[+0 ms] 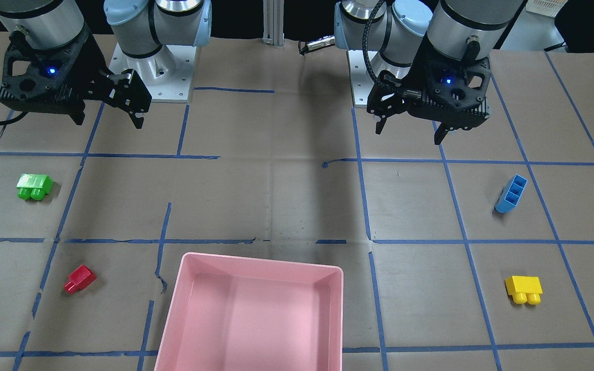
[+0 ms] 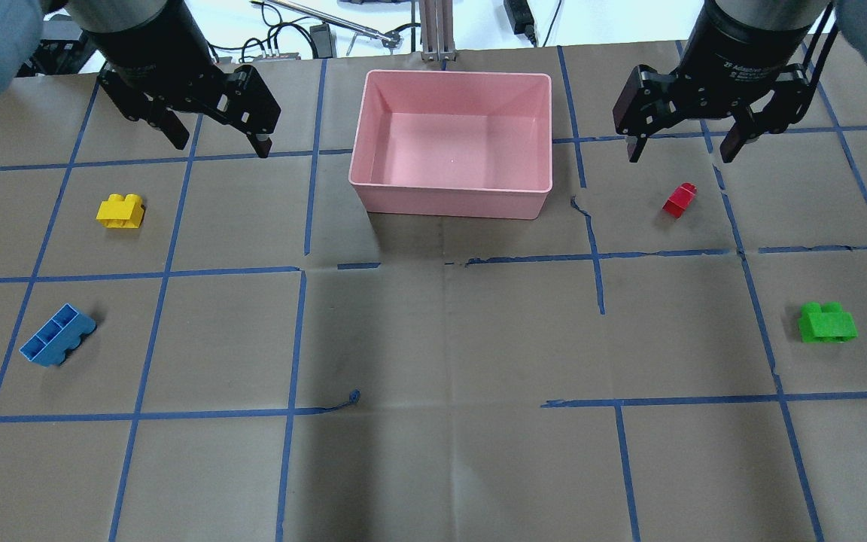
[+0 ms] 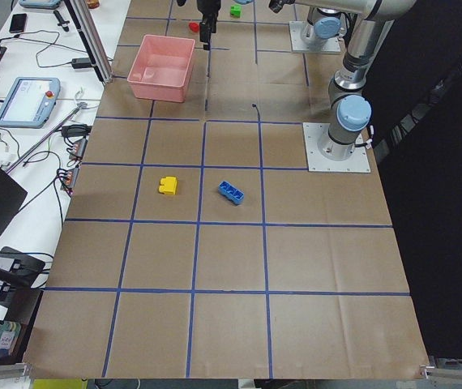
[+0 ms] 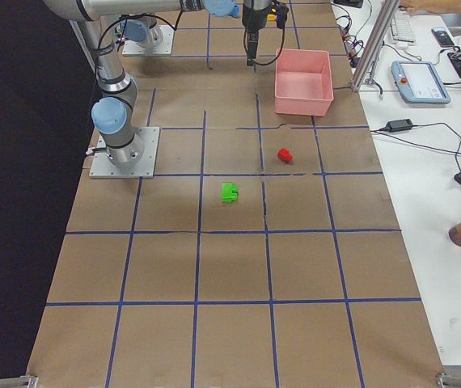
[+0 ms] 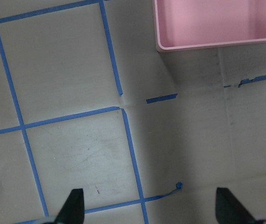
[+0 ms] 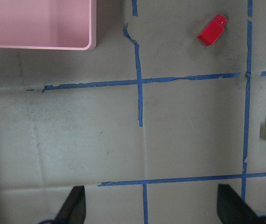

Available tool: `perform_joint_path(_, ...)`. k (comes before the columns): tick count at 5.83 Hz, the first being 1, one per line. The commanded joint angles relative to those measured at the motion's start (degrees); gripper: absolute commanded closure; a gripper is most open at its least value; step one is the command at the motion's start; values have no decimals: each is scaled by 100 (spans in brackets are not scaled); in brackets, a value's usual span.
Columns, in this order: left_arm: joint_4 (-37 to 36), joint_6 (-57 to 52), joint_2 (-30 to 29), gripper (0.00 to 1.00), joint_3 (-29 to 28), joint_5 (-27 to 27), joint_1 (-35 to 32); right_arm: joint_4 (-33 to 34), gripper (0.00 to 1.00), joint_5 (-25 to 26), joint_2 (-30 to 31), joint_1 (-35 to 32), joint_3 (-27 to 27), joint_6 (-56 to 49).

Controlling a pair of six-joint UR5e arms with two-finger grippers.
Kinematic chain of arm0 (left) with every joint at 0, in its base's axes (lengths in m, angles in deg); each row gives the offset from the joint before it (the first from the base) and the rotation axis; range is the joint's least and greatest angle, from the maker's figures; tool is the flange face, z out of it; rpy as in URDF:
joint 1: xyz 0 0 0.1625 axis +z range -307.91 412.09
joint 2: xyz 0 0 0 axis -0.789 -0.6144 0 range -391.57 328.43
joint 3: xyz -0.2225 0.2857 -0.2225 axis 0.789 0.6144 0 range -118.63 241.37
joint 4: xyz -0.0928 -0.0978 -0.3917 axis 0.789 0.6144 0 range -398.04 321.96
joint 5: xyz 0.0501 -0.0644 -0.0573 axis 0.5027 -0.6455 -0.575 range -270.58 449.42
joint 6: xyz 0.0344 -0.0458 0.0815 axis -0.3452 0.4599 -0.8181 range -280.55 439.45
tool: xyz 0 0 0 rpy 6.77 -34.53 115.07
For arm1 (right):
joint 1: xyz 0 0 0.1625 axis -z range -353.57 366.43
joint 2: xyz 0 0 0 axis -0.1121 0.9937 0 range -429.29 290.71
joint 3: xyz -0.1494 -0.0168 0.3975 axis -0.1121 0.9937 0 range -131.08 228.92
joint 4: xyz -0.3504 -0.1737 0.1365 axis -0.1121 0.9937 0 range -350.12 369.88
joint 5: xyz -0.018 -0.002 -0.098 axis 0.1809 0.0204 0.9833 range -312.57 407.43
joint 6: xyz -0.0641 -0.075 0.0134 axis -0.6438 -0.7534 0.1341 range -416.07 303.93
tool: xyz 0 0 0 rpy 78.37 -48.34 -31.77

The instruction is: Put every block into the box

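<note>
Your left gripper (image 2: 219, 143) and right gripper (image 2: 679, 149) both hang wide open and empty. All four blocks lie on the table (image 2: 448, 339), outside the pink box (image 2: 448, 202). The yellow block (image 2: 120, 211) and blue block (image 2: 57, 335) are on the left side, the red block (image 2: 679, 200) and green block (image 2: 826, 323) on the right. The red block lies tipped (the blue block too), so pinching across its stud may squirt it away.

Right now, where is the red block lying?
In the overhead view the red block lies on the right side, apart from the pink box to its left and near the right gripper.
</note>
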State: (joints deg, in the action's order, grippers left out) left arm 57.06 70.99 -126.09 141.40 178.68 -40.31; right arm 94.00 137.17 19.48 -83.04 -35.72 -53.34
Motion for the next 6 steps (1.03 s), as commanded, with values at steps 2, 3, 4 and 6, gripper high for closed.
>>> perform_joint_path(2, 0, -24, 4, 1, 3, 21, 29, 0, 0, 9, 0, 0, -9, 0)
perform_joint_path(3, 9, -24, 21, 1, 3, 30, 29, 0, 0, 18, -9, 9, 0, 0)
perform_joint_path(4, 9, -24, 21, 1, 12, 30, 29, 9, 0, 26, -18, 9, 0, 0)
perform_joint_path(6, 0, -137, -22, 1, 90, 13, 38, 79, 0, -8, -61, 9, 61, -78)
